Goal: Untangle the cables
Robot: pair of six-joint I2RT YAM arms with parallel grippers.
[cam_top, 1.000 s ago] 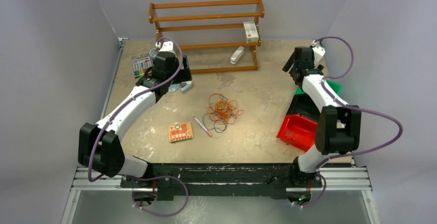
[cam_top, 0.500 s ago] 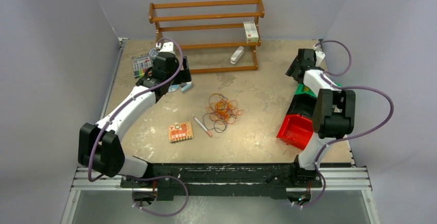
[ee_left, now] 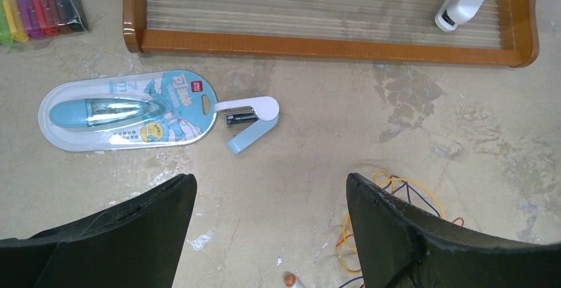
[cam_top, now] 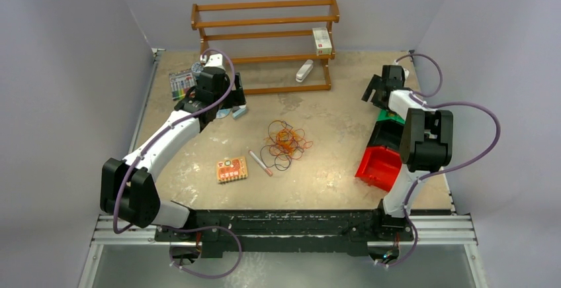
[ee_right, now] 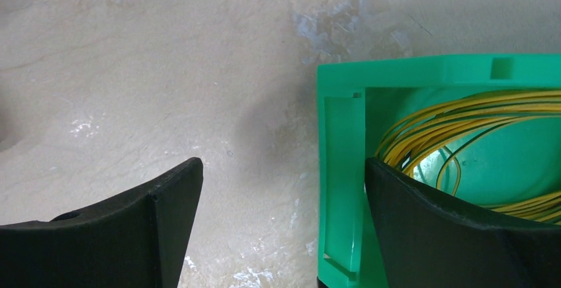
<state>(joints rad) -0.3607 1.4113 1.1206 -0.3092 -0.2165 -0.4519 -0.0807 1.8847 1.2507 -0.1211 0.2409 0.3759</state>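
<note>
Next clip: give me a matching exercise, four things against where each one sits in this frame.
Things:
1 cable tangle
2 yellow cable coil
3 white box
4 marker pack

Places:
A on a shelf of the wooden rack
B middle of the table, beside the pen
C inside the green bin
D far left side of the table

Pairs: 1-B; 2-C; 3-A; 4-D

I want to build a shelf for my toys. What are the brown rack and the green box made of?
The brown rack looks like varnished wood: warm brown rails, rounded corners, a gloss on the frame. The green box is probably moulded plastic: one even bright colour, smooth walls, crisp moulded slots.
</note>
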